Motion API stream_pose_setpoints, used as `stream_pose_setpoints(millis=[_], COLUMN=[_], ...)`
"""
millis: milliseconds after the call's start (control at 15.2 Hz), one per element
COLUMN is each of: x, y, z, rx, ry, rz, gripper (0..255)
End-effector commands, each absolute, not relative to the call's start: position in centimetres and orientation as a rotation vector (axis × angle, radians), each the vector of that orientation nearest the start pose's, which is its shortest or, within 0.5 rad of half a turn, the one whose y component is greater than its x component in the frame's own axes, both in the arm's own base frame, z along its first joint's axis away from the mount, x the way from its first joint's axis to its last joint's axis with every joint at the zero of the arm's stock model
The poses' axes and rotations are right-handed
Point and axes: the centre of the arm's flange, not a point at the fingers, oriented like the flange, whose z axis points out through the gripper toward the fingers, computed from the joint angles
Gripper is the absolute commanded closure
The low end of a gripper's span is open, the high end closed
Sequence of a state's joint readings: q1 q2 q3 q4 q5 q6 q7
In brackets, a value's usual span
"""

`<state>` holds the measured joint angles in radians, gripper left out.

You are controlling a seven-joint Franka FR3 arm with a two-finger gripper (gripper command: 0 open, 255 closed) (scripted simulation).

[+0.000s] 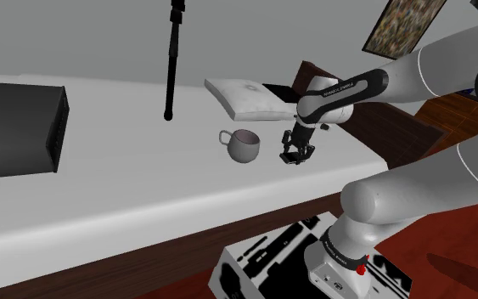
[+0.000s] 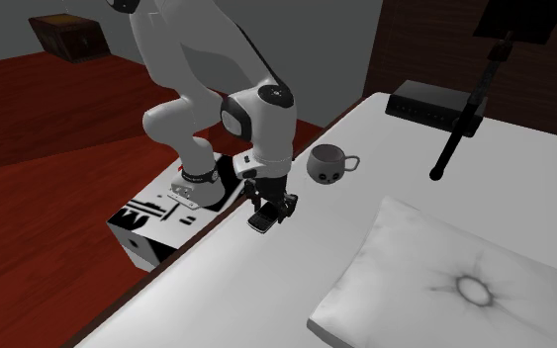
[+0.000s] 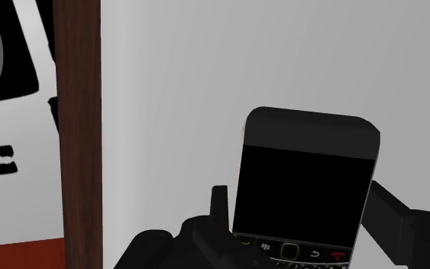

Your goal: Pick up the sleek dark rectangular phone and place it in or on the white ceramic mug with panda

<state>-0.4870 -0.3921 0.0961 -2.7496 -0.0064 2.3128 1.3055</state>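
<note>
White work surface [image 1: 143, 187] with a dark wood rail [image 3: 79, 115] along its near edge and a plain grey wall behind. Close to that rail, the black gripper [image 1: 296, 155] points down at the surface with the phone [image 3: 305, 183] between its fingers [image 3: 221, 210]. In the wrist view a finger sits against each long side of the phone, so it appears grasped. You cannot tell whether it rests on the surface or hangs just above it.

The phone is dark, flat and rectangular, with a black screen and a small keypad. Expect it to be light, rigid and smooth-sided. It may slip or swing if held off-centre, so the long edges near the middle look like the best hold.

The pale mug [image 1: 245, 144] stands upright near the gripper, on the shoulder view's left of it, with its mouth up. That mouth looks narrow for the phone, so plan to go in end first. Nothing lies between the two. A white pillow [image 1: 245, 96], a black pole [image 1: 173, 59] and a black box [image 1: 16, 127] sit farther off.
</note>
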Motion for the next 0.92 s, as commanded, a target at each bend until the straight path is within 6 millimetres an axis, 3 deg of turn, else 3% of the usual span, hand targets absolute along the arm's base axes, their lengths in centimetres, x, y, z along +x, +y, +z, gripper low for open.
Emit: stream_pose_setpoints(millis=[0,858], x=[33.9,33.9], y=[-14.3,-14.3], z=[33.6,40.5], rx=[-2.111,-2.111], ry=[2.404,2.404], rz=[0.041,0.041], gripper=[255,255])
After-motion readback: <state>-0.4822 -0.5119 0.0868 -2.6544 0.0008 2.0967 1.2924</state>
